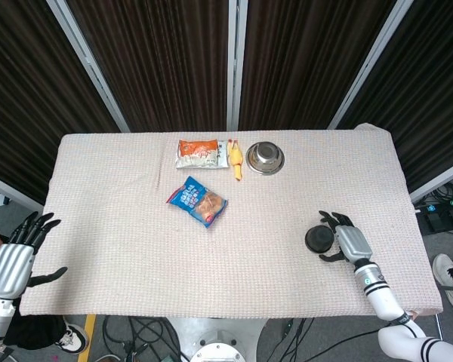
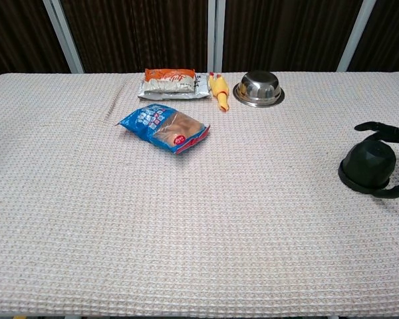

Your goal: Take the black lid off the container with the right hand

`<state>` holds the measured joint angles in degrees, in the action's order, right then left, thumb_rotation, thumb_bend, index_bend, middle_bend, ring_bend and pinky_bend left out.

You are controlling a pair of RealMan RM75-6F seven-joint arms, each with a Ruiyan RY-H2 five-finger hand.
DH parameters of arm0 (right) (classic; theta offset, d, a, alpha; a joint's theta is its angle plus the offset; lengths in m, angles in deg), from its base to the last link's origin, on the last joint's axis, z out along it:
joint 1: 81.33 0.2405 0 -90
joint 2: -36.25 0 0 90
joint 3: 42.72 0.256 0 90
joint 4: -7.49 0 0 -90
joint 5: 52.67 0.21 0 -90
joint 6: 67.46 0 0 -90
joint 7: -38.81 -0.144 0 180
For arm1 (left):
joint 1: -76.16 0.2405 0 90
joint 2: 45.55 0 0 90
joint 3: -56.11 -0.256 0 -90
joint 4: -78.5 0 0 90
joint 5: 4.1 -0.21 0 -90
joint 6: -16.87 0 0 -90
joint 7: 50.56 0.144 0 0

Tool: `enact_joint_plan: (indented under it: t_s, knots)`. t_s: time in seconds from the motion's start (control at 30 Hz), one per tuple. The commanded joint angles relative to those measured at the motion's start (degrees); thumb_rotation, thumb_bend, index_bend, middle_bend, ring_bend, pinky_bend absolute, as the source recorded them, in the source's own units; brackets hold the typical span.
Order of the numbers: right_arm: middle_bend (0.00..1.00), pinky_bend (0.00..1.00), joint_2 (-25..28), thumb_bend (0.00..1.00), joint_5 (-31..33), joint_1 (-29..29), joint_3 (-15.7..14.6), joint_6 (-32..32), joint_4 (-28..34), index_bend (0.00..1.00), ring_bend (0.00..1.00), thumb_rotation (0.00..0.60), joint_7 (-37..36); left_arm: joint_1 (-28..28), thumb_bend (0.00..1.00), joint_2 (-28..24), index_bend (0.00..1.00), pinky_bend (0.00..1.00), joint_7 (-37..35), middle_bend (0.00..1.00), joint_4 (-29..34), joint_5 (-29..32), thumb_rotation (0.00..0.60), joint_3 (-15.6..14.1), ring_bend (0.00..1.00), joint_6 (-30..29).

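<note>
A black lidded container (image 1: 318,239) stands on the cloth near the table's right front; in the chest view the container (image 2: 367,166) shows as a dark dome on a wider rim. My right hand (image 1: 352,243) sits just right of it. Its fingers (image 2: 379,127) curve over the far side and the thumb reaches around the near side, with small gaps showing, so it holds nothing. My left hand (image 1: 11,260) hangs off the table's left front corner, fingers spread and empty.
A blue snack bag (image 1: 197,201) lies left of centre. At the back are an orange-white packet (image 1: 198,153), a yellow rubber chicken (image 1: 234,159) and a steel bowl (image 1: 265,157). The cloth-covered table (image 1: 136,264) ends close to the right of my right hand.
</note>
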<state>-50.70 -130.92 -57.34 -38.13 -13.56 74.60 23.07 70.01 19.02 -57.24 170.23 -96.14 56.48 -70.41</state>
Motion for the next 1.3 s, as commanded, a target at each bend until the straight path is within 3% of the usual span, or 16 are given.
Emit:
enact_joint_plan:
  t_s: [0.03,0.93,1.3]
  knots:
    - [0.20,0.00,-0.07,0.03,0.04,0.18,-0.09,-0.25,0.04,0.00,0.00,0.600,0.14,0.01,0.09,-0.02,0.16,0.15,0.01,0.08,0.00,0.01,0.600,0.00,0.00,-0.01]
    - [0.23,0.00,-0.59,0.06,1.61,0.85,0.19,-0.67,0.91,0.00,0.00,0.600,1.93,0.06,0.09,0.11,0.16,0.15,0.01,0.08,-0.43,-0.17,0.600,-0.18,0.00,-0.08]
    - [0.33,0.00,-1.27,0.10,1.81,0.48,0.51,0.85,0.51,0.00,0.00,0.600,2.53,0.25,0.09,0.10,0.16,0.15,-0.28,0.08,-0.67,-0.07,0.600,-0.31,0.00,-0.16]
